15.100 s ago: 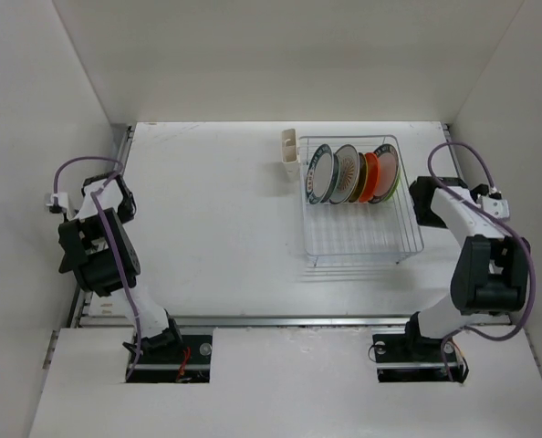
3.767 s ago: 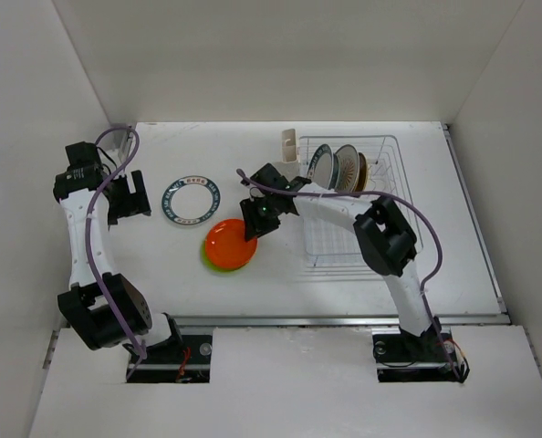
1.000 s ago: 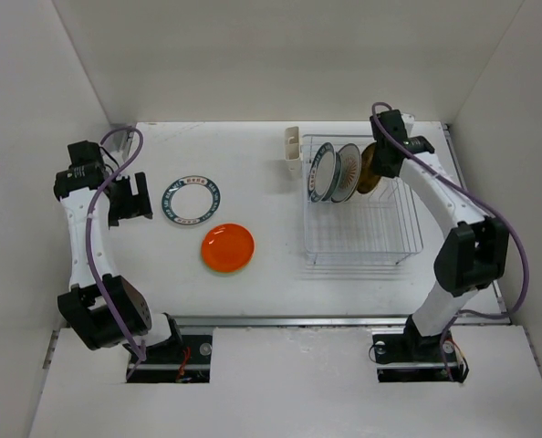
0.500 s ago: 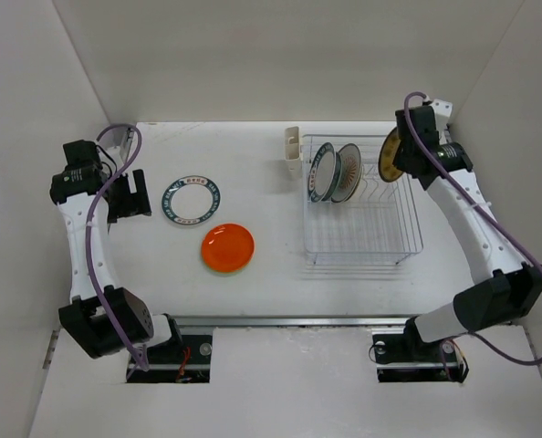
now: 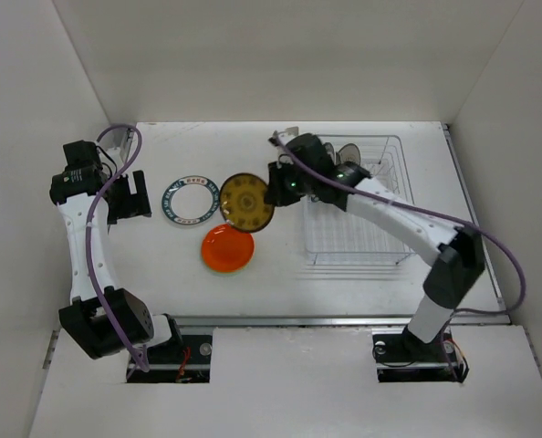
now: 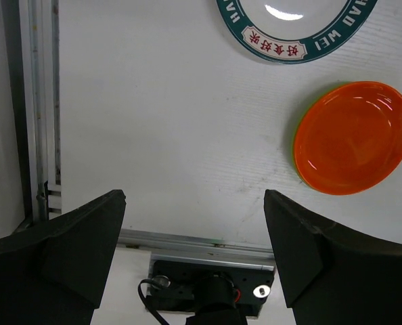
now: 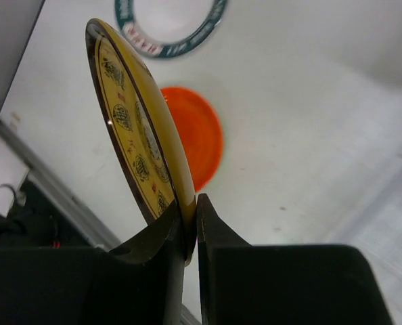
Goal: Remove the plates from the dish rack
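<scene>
Clamped the brown-yellow plate (image 5: 246, 201) by its rim in the right gripper (image 5: 276, 185), tilted face up above the table (image 5: 253, 285), just left of the dish rack (image 5: 362, 233). Showed the teal-rimmed plate (image 5: 192, 201) and orange plate (image 5: 227, 247) lying flat nearby. Held the left gripper (image 6: 194, 203) wide open, empty

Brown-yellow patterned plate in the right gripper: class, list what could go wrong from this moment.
1. The right gripper pinches the brown-yellow patterned plate only at its rim, with the plate tilted face up; it could swivel or slip out.
2. In the top view it sits close to the teal-rimmed white plate and the orange plate; set down there, it might strike or land on one.
</scene>
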